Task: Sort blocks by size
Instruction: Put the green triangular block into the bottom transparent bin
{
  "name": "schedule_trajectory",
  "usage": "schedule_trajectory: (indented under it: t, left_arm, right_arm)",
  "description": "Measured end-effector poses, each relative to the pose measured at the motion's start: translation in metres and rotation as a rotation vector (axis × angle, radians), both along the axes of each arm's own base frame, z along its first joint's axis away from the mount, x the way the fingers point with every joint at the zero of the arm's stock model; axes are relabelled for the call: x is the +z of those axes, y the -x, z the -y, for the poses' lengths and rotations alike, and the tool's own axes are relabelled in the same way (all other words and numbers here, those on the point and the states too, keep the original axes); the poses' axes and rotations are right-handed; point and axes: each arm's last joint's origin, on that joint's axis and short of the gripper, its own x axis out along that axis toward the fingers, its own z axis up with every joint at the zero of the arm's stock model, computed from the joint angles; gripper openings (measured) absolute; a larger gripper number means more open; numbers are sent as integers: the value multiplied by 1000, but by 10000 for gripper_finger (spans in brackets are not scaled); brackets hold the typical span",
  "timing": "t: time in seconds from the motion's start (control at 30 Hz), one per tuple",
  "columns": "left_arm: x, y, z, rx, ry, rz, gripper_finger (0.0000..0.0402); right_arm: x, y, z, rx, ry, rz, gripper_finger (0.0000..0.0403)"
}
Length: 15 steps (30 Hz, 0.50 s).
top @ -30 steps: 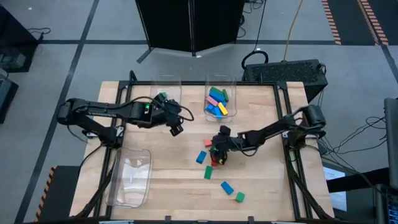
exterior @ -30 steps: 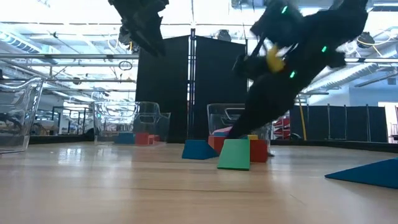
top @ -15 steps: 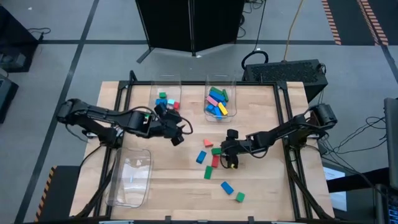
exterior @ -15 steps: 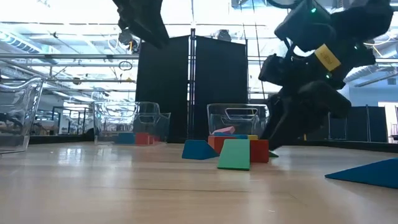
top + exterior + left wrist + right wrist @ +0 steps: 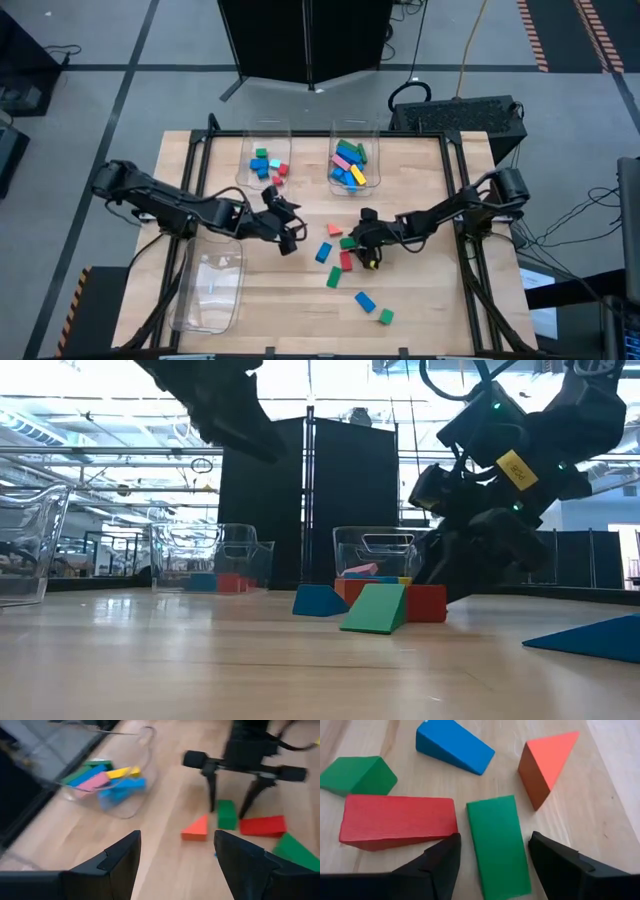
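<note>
Green block (image 5: 497, 840) lies between your right gripper's (image 5: 492, 855) spread fingers, red block (image 5: 397, 821) just at its nine o'clock. Your left gripper (image 5: 287, 232), fingers apart, hovers near the orange wedge (image 5: 197, 828).

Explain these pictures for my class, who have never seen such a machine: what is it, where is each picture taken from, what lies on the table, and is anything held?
It is a robot with two dark arms at a wooden table, each ending in a two-finger gripper. One picture looks straight down, one looks level across the tabletop, and two come from cameras on the wrists. Loose coloured blocks lie mid-table; two clear bins at the far edge hold sorted blocks, and a third bin lies on the left. The right gripper is open, straddling a green block beside a red block, but not gripping it yet. The left gripper is open and holds nothing.
</note>
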Motion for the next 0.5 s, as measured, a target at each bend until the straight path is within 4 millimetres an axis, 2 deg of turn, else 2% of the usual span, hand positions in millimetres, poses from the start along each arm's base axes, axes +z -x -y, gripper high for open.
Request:
schedule_trajectory:
  t: [0.13, 0.37, 0.5]
  left_arm:
    - [-12, 0, 1, -62, 28, 42, 253]
    - [-21, 2, 2, -99, 37, 69, 253]
    - [-31, 1, 3, -105, 31, 34, 253]
  right_arm:
    - [-1, 0, 0, 1, 2, -4, 202]
    - [-1, 0, 0, 4, 7, -4, 117]
    - [1, -1, 0, -3, -3, 16, 114]
